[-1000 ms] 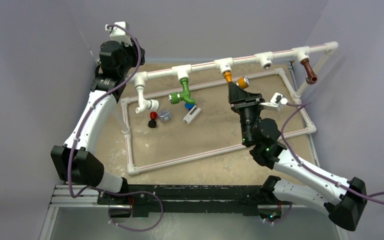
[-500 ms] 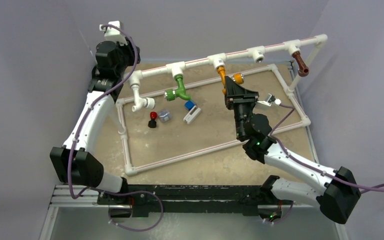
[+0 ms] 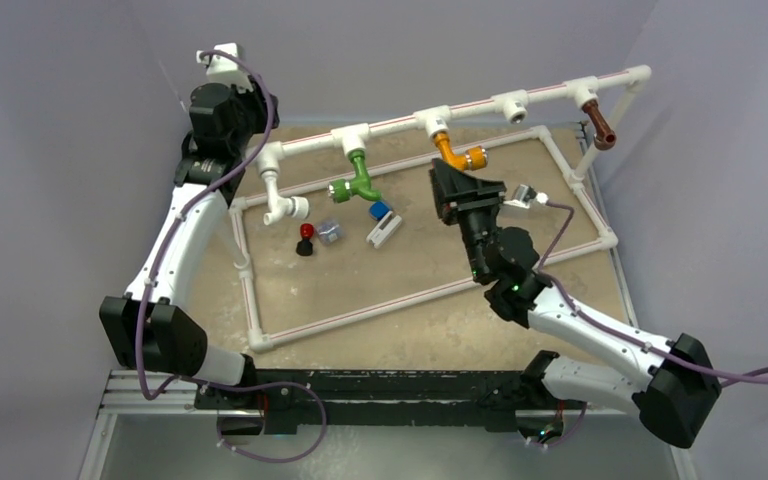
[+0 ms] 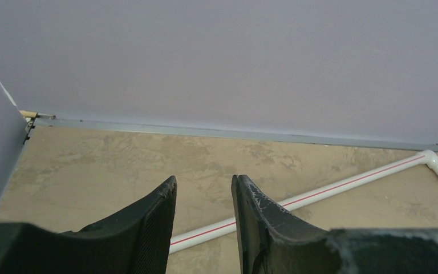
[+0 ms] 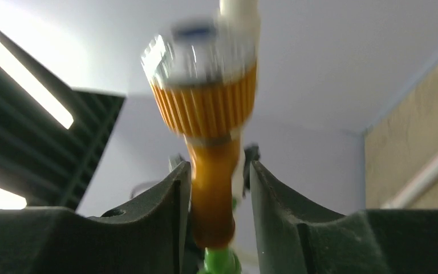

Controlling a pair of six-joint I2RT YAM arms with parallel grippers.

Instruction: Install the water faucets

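Observation:
The orange faucet (image 3: 455,153) with its silver cap hangs from a white tee on the raised pipe (image 3: 390,128). In the right wrist view it (image 5: 211,142) is blurred and stands between and just beyond the fingertips, with a gap to the right finger. My right gripper (image 3: 443,178) (image 5: 217,165) is open, just below and left of the orange faucet. The green faucet (image 3: 359,181) hangs from the tee to the left. The brown faucet (image 3: 598,128) hangs at the pipe's right end. My left gripper (image 3: 256,104) (image 4: 203,180) is open and empty at the pipe's left end.
A red-and-black knob (image 3: 306,238), a small grey piece (image 3: 329,231) and a blue-and-white piece (image 3: 382,225) lie inside the floor pipe frame (image 3: 360,310). One bare tee socket (image 3: 513,104) faces forward. A white elbow (image 3: 282,198) hangs at the left. Walls close in behind and right.
The pipe frame has shifted left. My right gripper has moved slightly left near the orange faucet. The left arm has moved slightly left.

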